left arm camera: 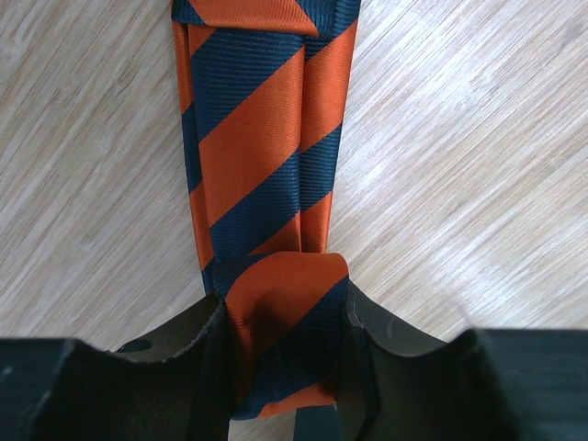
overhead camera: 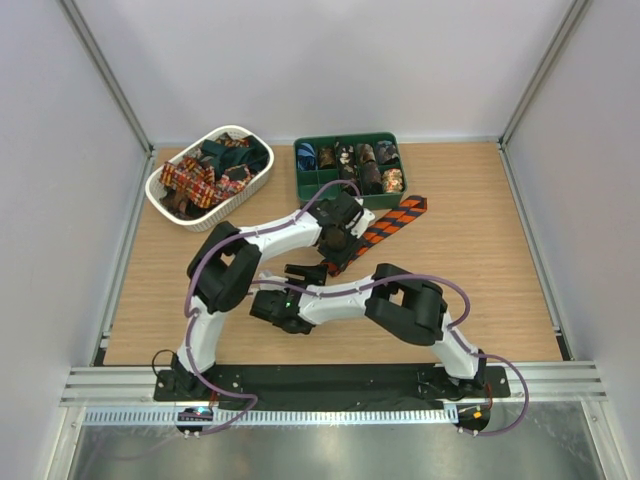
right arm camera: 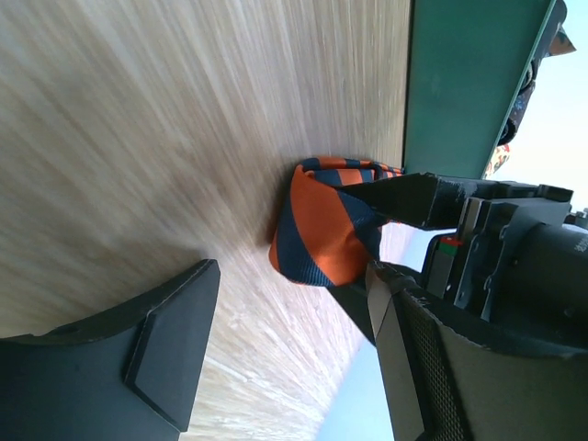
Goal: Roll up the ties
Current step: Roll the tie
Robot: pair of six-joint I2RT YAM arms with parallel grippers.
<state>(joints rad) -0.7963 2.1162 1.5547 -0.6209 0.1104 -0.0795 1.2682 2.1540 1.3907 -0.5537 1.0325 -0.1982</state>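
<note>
An orange-and-dark-striped tie [overhead camera: 395, 218] lies diagonally on the wooden table, its far end near the green tray. My left gripper [left arm camera: 285, 344] is shut on the tie's near end, which is folded over into a loose roll [left arm camera: 280, 303] between the fingers; the rest of the tie [left arm camera: 262, 138] stretches flat away from it. In the top view the left gripper [overhead camera: 338, 245] sits over that end. My right gripper [right arm camera: 285, 331] stands open beside the roll [right arm camera: 322, 230] without touching it, and in the top view it [overhead camera: 300, 272] lies just left of the roll.
A white oval basket [overhead camera: 240, 200] holding several loose ties stands at the back left. A green compartment tray [overhead camera: 345, 142] with several rolled ties sits at the back middle; its wall [right arm camera: 469, 83] rises just beyond the roll. Both arms cross over the table's middle.
</note>
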